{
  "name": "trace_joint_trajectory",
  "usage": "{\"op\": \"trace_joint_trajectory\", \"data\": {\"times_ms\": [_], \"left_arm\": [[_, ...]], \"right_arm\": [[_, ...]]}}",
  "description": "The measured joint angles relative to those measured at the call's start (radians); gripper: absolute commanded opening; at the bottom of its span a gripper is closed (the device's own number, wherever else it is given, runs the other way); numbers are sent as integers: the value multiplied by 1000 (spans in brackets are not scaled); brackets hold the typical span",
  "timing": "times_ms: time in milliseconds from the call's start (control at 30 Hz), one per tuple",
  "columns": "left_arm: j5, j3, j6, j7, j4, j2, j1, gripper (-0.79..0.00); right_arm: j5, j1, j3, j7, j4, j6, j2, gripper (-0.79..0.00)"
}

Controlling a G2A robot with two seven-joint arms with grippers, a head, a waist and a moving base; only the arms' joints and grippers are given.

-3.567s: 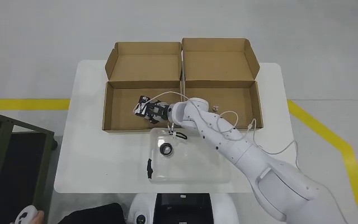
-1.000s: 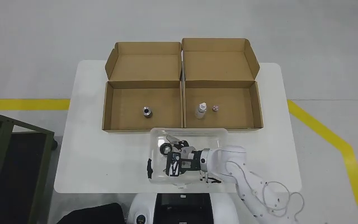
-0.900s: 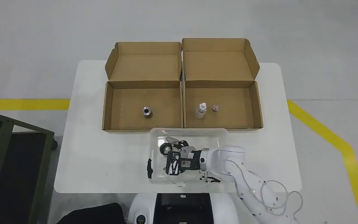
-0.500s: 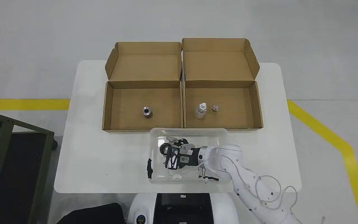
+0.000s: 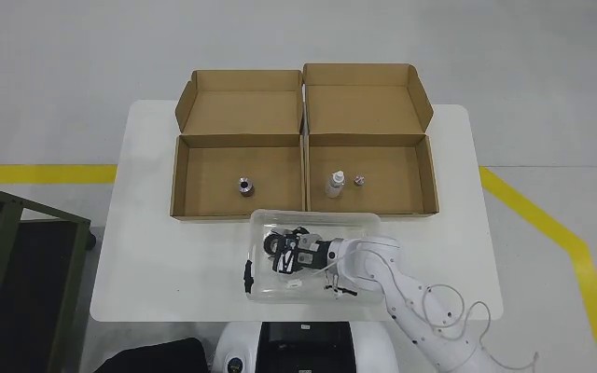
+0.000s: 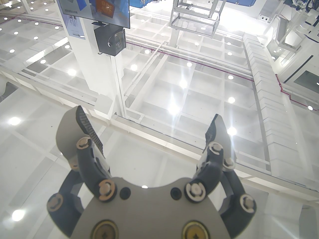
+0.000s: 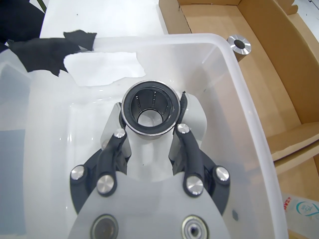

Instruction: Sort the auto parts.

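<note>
A black cylindrical bearing with a metal rim sits in the clear plastic bin. My right gripper is shut on it, one finger against each side. From above, the right gripper and bearing are at the bin's left end. A silver metal bushing stands in the left cardboard box; the bushing also lies just beyond the bin wall. My left gripper is open and holds nothing, pointing up at a ceiling.
The right cardboard box holds a small white bottle and a tiny part. Black torn tape hangs on the bin's rim beside a white label. White table surrounds the boxes.
My right arm left the silver bushing in the left box and came back to the bin. Over the last second its gripper slid forward onto the bearing and took hold of it.
</note>
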Motion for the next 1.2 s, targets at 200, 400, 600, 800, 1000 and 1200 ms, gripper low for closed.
{"op": "trace_joint_trajectory", "data": {"times_ms": [200,400,600,800,1000,1200], "left_arm": [[0,0,0,0,0,0,0,0],[0,0,0,0,0,0,0,0],[0,0,0,0,0,0,0,0],[0,0,0,0,0,0,0,0],[0,0,0,0,0,0,0,0],[0,0,0,0,0,0,0,0]], "right_arm": [[38,-10,18,-5,-38,-2,5,-785],[76,-32,56,4,-91,-21,17,-785],[134,-64,113,3,-170,-37,31,-785],[210,-89,159,4,-234,-25,39,-785],[312,-96,190,-11,-277,3,43,-785],[400,-87,211,-23,-323,13,45,-785]]}}
